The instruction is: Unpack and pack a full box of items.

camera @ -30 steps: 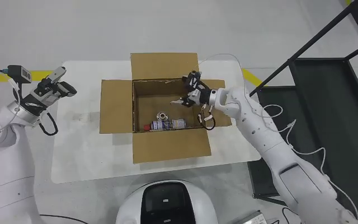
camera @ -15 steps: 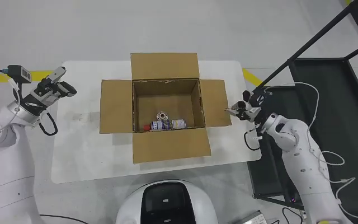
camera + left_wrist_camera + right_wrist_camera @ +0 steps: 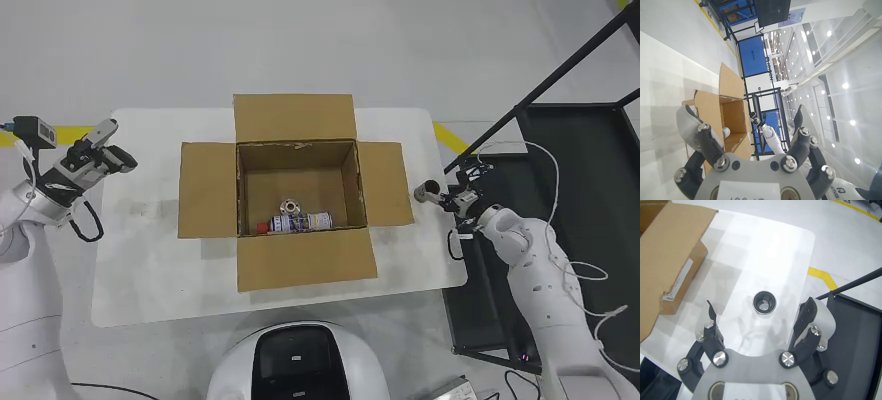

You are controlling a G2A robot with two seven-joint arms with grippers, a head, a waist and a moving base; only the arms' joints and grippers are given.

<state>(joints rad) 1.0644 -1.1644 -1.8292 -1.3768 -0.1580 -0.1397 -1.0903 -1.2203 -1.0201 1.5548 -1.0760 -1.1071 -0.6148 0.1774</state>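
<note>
My right arm has swung out of the open brown cardboard box (image 3: pixel 295 117) to the white table's (image 3: pixel 150 270) right edge. There the small black cylindrical cup (image 3: pixel 764 302) stands upright beneath my right gripper (image 3: pixel 445 194), jaws apart. My left gripper (image 3: pixel 112 146) hangs spread wide at the left edge. I judge packing under way: a labelled can (image 3: pixel 305 221) and a small metal fitting (image 3: pixel 290 208) are already inside, and the cup follows. The print on the flap's white sticker (image 3: pixel 678 280) is unreadable.

Black cart (image 3: pixel 575 140) beside white table (image 3: pixel 150 265)

Open box (image 3: pixel 300 262), can (image 3: pixel 305 221) lying inside; black cylinder (image 3: pixel 764 302) upright beside.
</note>
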